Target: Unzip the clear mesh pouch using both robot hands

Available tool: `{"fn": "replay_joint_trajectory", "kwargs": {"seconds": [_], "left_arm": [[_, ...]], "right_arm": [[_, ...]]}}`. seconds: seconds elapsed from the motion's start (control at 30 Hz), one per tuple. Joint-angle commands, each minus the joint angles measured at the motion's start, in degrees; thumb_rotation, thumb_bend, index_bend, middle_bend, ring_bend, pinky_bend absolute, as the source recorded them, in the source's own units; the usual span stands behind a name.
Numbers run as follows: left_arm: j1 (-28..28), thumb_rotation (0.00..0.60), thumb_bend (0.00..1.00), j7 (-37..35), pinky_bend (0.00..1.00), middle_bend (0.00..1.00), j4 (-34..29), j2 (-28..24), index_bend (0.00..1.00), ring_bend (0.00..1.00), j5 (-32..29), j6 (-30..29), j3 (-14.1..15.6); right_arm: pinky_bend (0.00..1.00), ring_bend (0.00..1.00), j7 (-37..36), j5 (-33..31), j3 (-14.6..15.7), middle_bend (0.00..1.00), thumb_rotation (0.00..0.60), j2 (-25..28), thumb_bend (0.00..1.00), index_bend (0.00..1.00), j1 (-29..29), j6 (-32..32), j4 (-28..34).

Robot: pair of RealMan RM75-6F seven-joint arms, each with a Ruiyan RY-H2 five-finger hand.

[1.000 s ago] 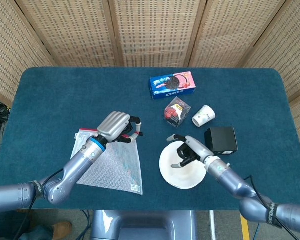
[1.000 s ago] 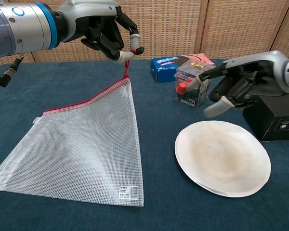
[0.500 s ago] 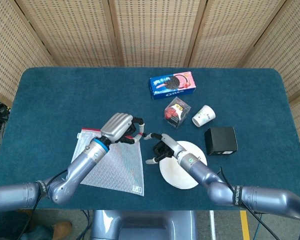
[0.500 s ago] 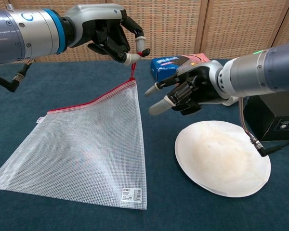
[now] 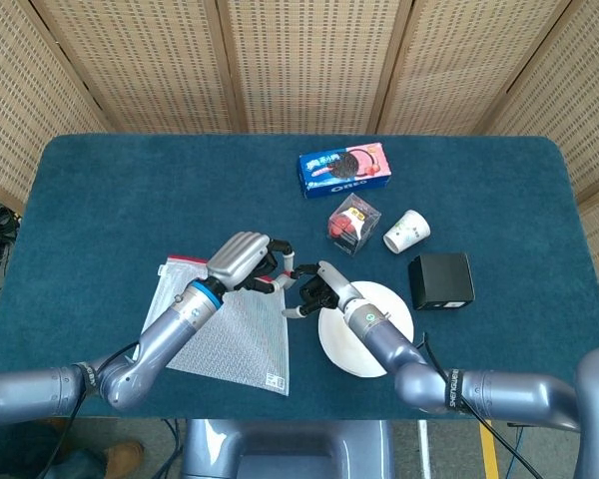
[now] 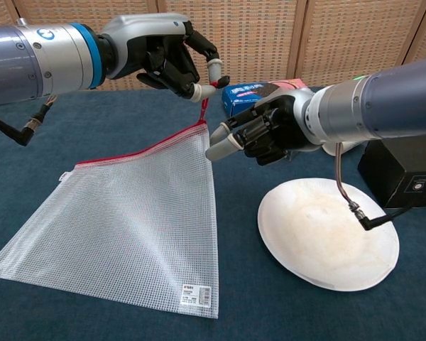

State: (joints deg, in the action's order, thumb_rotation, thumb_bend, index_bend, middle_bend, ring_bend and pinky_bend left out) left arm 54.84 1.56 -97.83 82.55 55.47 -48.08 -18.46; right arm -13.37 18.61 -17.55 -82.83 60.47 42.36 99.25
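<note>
The clear mesh pouch (image 6: 121,227) with a red zip edge slopes up from the front left of the table, also visible as the pouch (image 5: 230,334) in the head view. My left hand (image 6: 167,57) is raised above its far right corner and pinches the red zipper pull (image 6: 204,103), lifting that corner. My right hand (image 6: 263,135) reaches in from the right, its fingertips (image 6: 219,148) right beside that lifted corner; nothing is plainly held in them. In the head view the left hand (image 5: 245,261) and right hand (image 5: 319,291) nearly meet.
A white plate (image 6: 326,234) lies just right of the pouch, under my right forearm. Behind it stand a black box (image 6: 405,177), a blue Oreo box (image 5: 345,170), a clear box with red contents (image 5: 354,222) and a paper cup (image 5: 406,231).
My right hand has swung left from above the plate to the pouch's raised corner. My left hand has carried the zipper pull slightly right and the pouch has shifted with it.
</note>
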Motion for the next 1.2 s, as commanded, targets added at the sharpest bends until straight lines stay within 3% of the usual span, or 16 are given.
{"fn": "replay_joint_trajectory", "kwargs": {"seconds": [0.03,0.5,0.7,1.2], "left_arm": [[-0.02,0.600,0.94,-0.21,1.00,0.97,-0.07,-0.03,0.69,1.00,-0.02,0.00,0.06],[-0.46,0.600,0.94,-1.52,1.00,0.97,0.54,1.39,0.69,1.00,1.58,-0.93,0.97],[-0.57,0.600,0.94,-2.24,1.00,0.97,0.60,1.71,0.69,1.00,2.17,-1.26,0.78],[-0.86,0.600,0.94,-3.61,1.00,0.97,0.73,1.54,0.70,1.00,2.67,-0.91,0.82]], "right_arm": [[1.00,0.93,1.01,-0.97,-0.34,0.96,0.600,-0.72,0.00,0.50,0.24,1.80,0.49],[1.00,0.93,4.40,-5.22,-2.43,0.96,0.600,-2.98,0.06,0.52,1.27,5.35,0.64],[1.00,0.94,5.81,-6.53,-3.24,0.97,0.600,-4.72,0.23,0.54,1.31,7.45,-0.34],[1.00,0.94,8.78,-7.71,-4.71,0.97,0.600,-6.35,0.47,0.57,0.74,9.00,-0.86]]}}
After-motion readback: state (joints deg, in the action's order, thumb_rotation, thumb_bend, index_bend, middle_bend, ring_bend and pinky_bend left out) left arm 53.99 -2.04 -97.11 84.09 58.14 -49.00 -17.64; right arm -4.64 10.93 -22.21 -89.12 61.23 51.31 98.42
